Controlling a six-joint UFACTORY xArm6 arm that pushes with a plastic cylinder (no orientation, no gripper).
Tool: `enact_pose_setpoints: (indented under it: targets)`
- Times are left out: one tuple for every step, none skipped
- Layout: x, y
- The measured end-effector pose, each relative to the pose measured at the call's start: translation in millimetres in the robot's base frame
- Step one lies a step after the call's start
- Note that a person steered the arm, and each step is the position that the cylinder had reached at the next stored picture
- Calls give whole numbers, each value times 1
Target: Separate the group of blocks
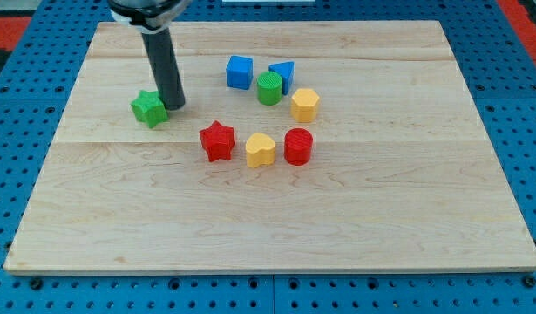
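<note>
My tip (pixel 174 105) rests on the wooden board (pixel 268 209), touching the right side of a green star block (pixel 149 108) at the view's left. To its right several blocks form a loose ring: a blue cube (pixel 240 71), a green cylinder (pixel 269 88) touching a blue triangular block (pixel 284 75), a yellow hexagonal block (pixel 305 105), a red cylinder (pixel 298 146), a yellow heart block (pixel 260 150) and a red star block (pixel 218 141).
The board lies on a blue perforated table (pixel 23 70). The arm's dark body (pixel 145 9) enters from the view's top left.
</note>
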State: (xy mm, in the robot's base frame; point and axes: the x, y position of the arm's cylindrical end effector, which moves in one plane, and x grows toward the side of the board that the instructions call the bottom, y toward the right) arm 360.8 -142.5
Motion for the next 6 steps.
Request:
enact_pose_setpoints:
  targets:
    - [-30,-17]
    - [3,-31]
    - [46,-21]
    - [52,-14]
    - [52,-73]
    - [75,-90]
